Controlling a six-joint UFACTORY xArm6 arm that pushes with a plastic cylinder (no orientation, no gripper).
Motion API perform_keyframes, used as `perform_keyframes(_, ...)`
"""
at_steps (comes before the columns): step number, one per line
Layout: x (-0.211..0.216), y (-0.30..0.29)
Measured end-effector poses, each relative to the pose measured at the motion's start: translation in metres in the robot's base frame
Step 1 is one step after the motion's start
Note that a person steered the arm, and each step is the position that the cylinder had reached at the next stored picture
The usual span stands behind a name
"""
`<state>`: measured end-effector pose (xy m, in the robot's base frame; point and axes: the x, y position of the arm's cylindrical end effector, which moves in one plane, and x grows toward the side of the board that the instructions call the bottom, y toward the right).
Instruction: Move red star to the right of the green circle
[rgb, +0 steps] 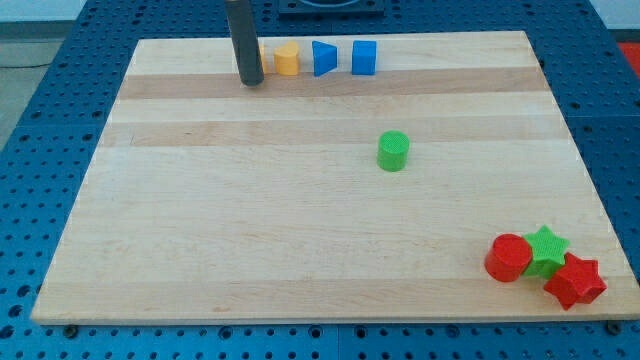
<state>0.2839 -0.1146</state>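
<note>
listing contents of the wooden surface (300, 250), set on a blue pegboard base (40, 150): my tip (250, 82), the lower end of a dark rod, rests at the surface's 11 o'clock edge; no fingers are fitted, so it holds nothing and has no opening to report. item: a yellow block (262, 58), shape not readable, mostly hidden behind the rod, touching or just beside it. item: an orange block (287, 59), just beside the rod at its 3 o'clock. items: two blue blocks, one wedge-like (323, 57), one squarer (364, 57), in the same row further toward 3 o'clock. item: green circle (393, 151), a short cylinder, standing alone right of centre, well apart from my tip, at its 4 o'clock. cluster at the surface's 5 o'clock corner: red cylinder (508, 257), green star (546, 250), red star (575, 281), each touching its neighbour. the red star lies outermost, near the bottom edge, at 4 o'clock from the green circle and well apart from it.
</note>
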Motion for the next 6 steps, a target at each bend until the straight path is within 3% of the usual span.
perform_keyframes(4,-0.003,-0.001)
perform_keyframes(5,0.004,-0.002)
perform_keyframes(6,0.042,0.015)
